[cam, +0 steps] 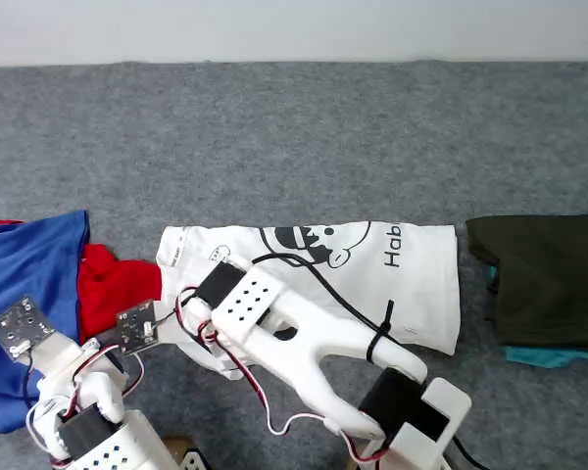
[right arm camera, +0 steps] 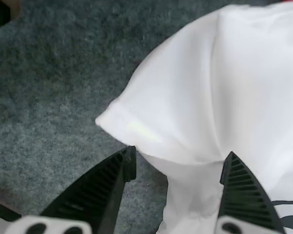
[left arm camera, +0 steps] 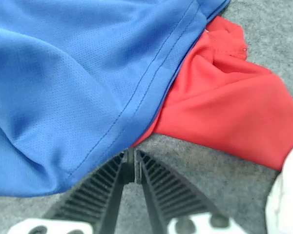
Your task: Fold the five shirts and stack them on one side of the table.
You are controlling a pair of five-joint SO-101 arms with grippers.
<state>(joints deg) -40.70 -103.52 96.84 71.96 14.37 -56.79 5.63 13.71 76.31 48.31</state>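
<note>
Grey table (cam: 294, 127), white shirt (cam: 412, 284) — right gripper (right arm camera: 180, 153) spread

Light falls evenly from above across the grey worktop (cam: 304, 137), bright and diffuse, so every shadow is soft-edged. Under my right arm a faint shadow lies on the white shirt (cam: 421, 294). From my right wrist that shirt glares almost blank, its folds marked by pale grey shading, and a dim band sits beneath its sleeve between the fingers of my right pincer (right arm camera: 180, 153). By my left pincer (left arm camera: 135, 161) the blue shirt (left arm camera: 78, 73) has a gentle sheen and shades the red shirt (left arm camera: 224, 112) under its hem. On the right, the dark shirt (cam: 549, 274) swallows its own folds.
</note>
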